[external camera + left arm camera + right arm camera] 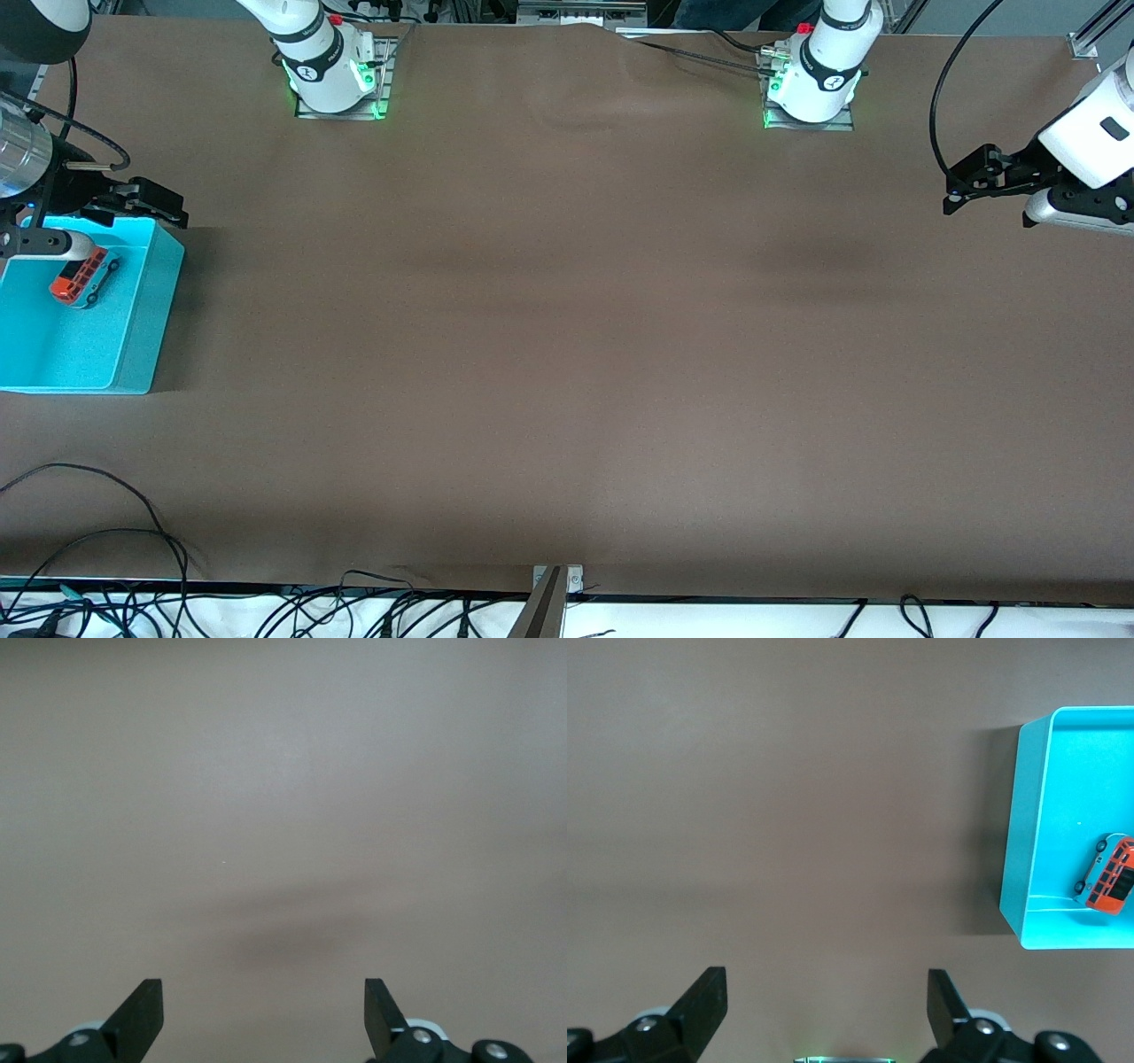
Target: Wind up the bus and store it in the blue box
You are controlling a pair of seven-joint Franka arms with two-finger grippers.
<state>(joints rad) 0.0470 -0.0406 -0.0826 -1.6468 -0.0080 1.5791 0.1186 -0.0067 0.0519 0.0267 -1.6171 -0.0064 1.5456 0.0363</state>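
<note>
Resting inside the blue box (133, 346), the bus (84, 277) lies with its long axis slanted to the walls. Right gripper (146, 202) hangs high over bare table beside the box, jaws wide, empty. Left gripper (966, 184) waits well apart from the box, wide, empty.

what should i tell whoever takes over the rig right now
Left gripper: open, empty, over bare table at the left arm's end.
Right gripper: open, empty, high above bare table beside the blue box.
Bus: lying in the blue box, at the right arm's end of the table.
Done: bus stored. Whether it was wound cannot be told.
Left: nothing visible.
</note>
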